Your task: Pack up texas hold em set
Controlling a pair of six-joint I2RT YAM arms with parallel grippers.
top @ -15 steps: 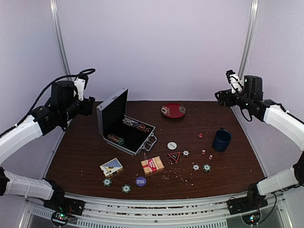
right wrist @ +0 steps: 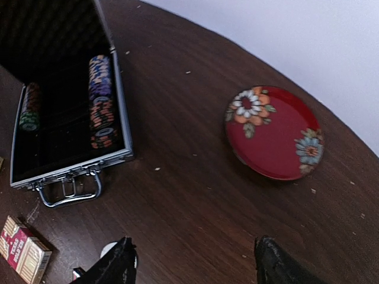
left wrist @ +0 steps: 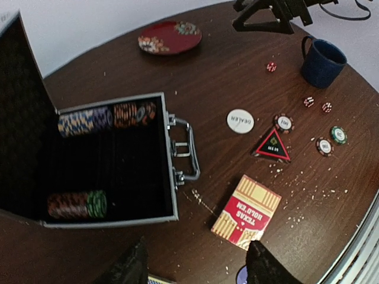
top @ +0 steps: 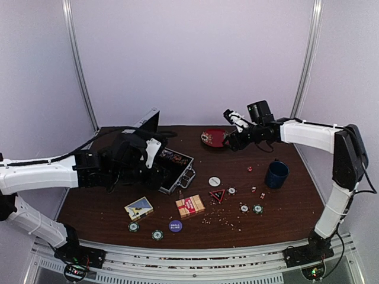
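Gripper L (left wrist: 197, 245) & gripper R (right wrist: 194, 241): jaws apart, approx half-open, both empty.

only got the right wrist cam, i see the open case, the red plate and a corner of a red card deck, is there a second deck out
Observer: yes, a blue card deck lies near the front edge, left of the red deck.
Operator: any dice loose
Observer: a red die lies left of the dark blue mug, with two more dice in front of it.
Operator: chips near that blue deck
Observer: a green chip, another and a purple small blind button lie just in front of it.
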